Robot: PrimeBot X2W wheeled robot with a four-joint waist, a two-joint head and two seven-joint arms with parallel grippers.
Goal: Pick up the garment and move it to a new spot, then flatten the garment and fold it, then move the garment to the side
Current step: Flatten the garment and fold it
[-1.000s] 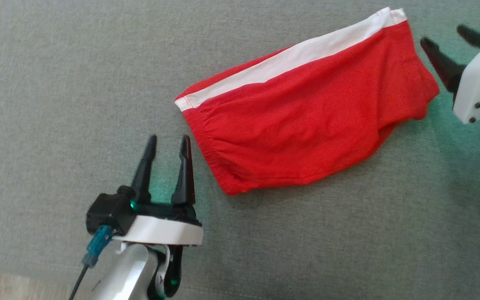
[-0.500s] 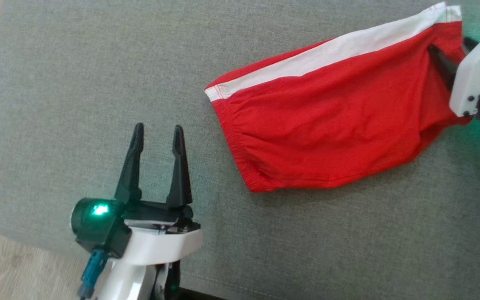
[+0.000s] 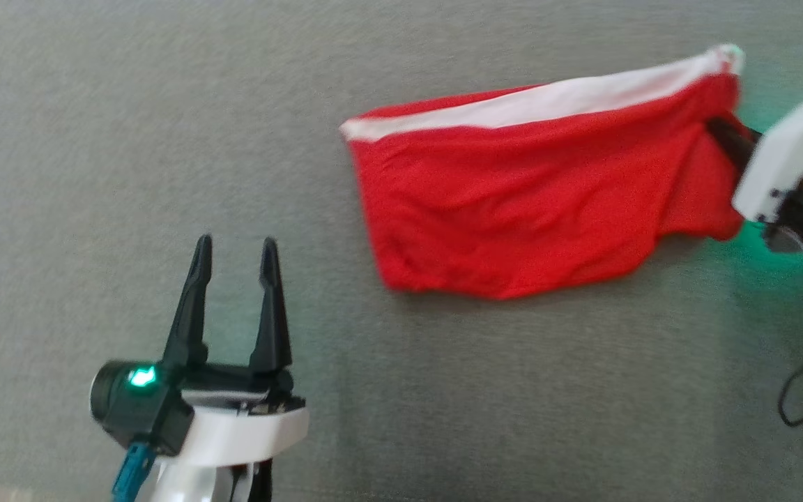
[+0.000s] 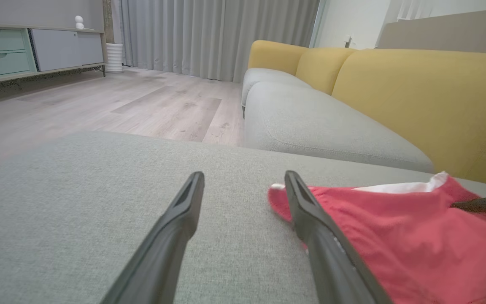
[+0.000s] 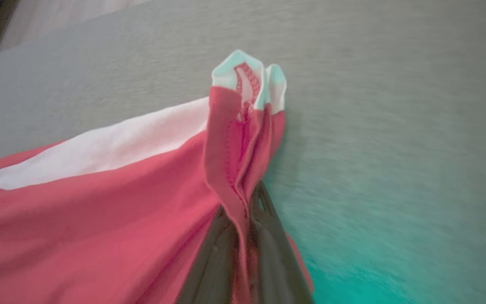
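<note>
The garment (image 3: pixel 527 195) is a pair of red shorts with a white side stripe, lying on the grey cushion (image 3: pixel 164 104). My right gripper (image 3: pixel 719 132) is shut on the garment's right edge; in the right wrist view the red cloth (image 5: pixel 243 139) bunches up between the two dark fingers (image 5: pixel 268 236). My left gripper (image 3: pixel 234 258) stands open at the lower left, a short way left of the garment's elastic end, holding nothing. In the left wrist view the garment (image 4: pixel 395 228) lies just right of my open fingers (image 4: pixel 310 223).
A grey and yellow sofa (image 4: pixel 416 97) stands beyond the cushion, with wooden floor (image 4: pixel 120 101) and a low cabinet (image 4: pixel 23 50) to the left. A black cable (image 3: pixel 799 397) hangs by my right arm at the right edge.
My right gripper has moved onto the garment's right edge and shut on it, bunching the cloth. The head camera has shifted; my left gripper stays open.
</note>
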